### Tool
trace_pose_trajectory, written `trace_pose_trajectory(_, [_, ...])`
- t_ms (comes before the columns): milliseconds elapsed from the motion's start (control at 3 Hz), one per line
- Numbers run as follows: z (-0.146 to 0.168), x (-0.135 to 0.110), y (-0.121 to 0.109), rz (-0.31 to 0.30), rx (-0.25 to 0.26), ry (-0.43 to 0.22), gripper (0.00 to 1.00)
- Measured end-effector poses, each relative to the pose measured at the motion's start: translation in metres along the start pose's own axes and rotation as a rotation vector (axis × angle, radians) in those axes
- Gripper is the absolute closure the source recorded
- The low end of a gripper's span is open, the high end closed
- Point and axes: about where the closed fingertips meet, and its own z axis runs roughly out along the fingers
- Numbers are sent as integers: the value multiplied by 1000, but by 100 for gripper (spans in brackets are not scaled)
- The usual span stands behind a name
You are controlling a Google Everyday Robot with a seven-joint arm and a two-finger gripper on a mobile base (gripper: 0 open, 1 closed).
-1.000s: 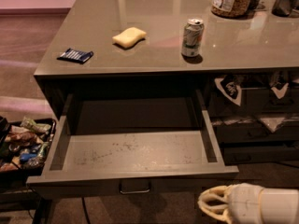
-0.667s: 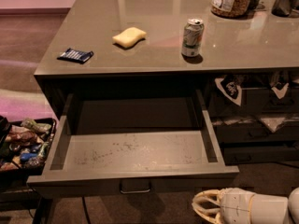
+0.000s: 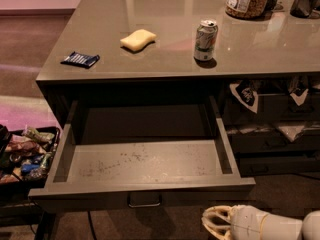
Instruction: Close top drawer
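The open top drawer (image 3: 145, 165) lies at 11 o'clock from the gripper (image 3: 216, 224), which is near its front. The gripper is shut.

My gripper (image 3: 211, 223) is sliding left along the bottom of the view and sinking a touch lower than a second ago; it now sits below the front of the top drawer (image 3: 200, 196), closer to the metal pull (image 3: 144, 200) than before; behind it, a rounded arm segment (image 3: 312, 226) has come in at the right edge.
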Motion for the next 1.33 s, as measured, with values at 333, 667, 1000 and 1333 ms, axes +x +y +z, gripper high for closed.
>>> trace_pose_trajectory(333, [18,1,-3,-29,62,-1,100])
trace_pose_trajectory(667, [33,3,-11,-52,102,2,100])
trace_pose_trajectory(1000, [50,0,-25,-81,128,-1,100])
trace_pose_trajectory(1333, [63,-5,-43,-110,154,-2,100])
